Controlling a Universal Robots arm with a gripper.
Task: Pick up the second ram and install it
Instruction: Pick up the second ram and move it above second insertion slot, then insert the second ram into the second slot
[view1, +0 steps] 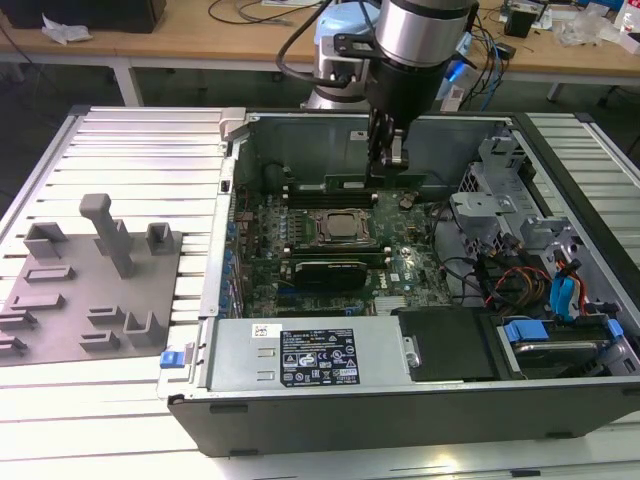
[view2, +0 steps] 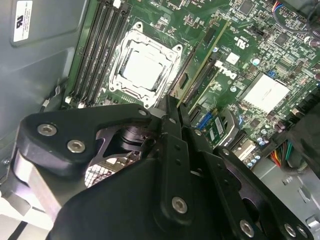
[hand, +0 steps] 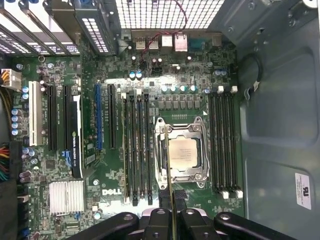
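Here the end effector (view1: 390, 160) seemingly pinches the second ram (view1: 375, 183) edge-on above the motherboard (view1: 400, 262).

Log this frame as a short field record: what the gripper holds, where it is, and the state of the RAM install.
gripper: jaws shut on the second ram
second ram: thin green stick, edge-on in the first wrist view, held above the motherboard
motherboard: inside the open computer case
position: near the CPU socket, between the slot banks
install: second ram not yet seated
fixture plate: grey, outside the case

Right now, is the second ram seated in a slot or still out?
Out. The claw grips the second ram on edge above the motherboard, near the processor socket.
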